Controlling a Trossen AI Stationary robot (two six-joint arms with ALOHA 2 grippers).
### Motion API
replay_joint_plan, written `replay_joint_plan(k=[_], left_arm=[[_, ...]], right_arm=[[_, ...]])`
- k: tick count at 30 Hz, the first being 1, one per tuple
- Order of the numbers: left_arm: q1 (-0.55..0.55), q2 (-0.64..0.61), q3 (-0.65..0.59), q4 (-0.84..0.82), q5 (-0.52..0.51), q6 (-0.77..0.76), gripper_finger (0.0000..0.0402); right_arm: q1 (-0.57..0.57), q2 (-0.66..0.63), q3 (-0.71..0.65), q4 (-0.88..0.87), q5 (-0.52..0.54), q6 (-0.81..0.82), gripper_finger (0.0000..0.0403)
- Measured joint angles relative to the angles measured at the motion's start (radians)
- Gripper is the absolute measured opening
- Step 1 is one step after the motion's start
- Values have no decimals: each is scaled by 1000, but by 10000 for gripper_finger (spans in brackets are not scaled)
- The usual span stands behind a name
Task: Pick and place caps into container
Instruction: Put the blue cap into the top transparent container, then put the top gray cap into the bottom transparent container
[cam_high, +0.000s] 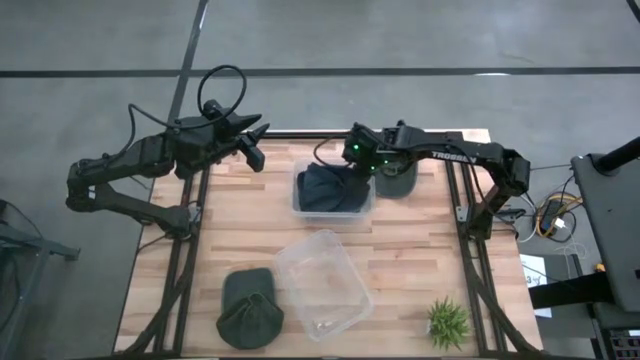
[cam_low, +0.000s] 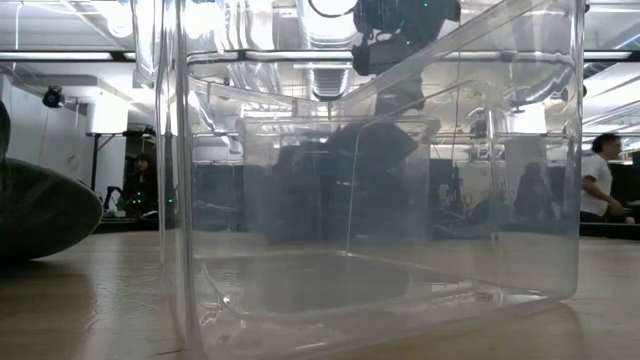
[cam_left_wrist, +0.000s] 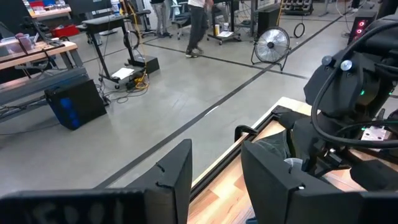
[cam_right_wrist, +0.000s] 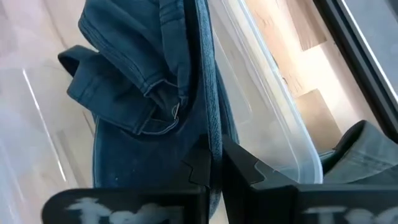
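Note:
A navy cap (cam_high: 330, 190) sits in the clear container (cam_high: 300, 205) at the table's far middle, its back strap and buckle (cam_right_wrist: 163, 106) showing in the right wrist view. My right gripper (cam_high: 356, 168) is above it, shut on it. One olive cap (cam_high: 400, 182) lies on the table just right of that container. Another olive cap (cam_high: 250, 308) lies near the front left, and its crown (cam_low: 40, 210) rests on the wood. My left gripper (cam_high: 254, 146) hovers open over the table's far left edge, touching nothing. My right gripper pinches an edge of the navy cap (cam_right_wrist: 209, 134) between its two fingers (cam_right_wrist: 245, 168). The fingers come from above, pointing down into the container. The cap hangs below them, spread slack inside the container walls (cam_right_wrist: 292, 127).
A second clear bin (cam_high: 322, 283) stands flat, turned askew, at the front middle and fills the low view (cam_low: 380, 250). A small green spiky plant (cam_high: 447, 322) stands at the front right corner. People (cam_low: 598, 180) and desks are in the room beyond.

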Motion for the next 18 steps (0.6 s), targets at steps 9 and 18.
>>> replay_joint_plan(k=[9,18], left_arm=[[0,0,0,1,0,0,131],[0,0,0,5,0,0,131]], right_arm=[[0,-10,20,48,-1,38,63],[0,-11,138,2,-4,77,178]])
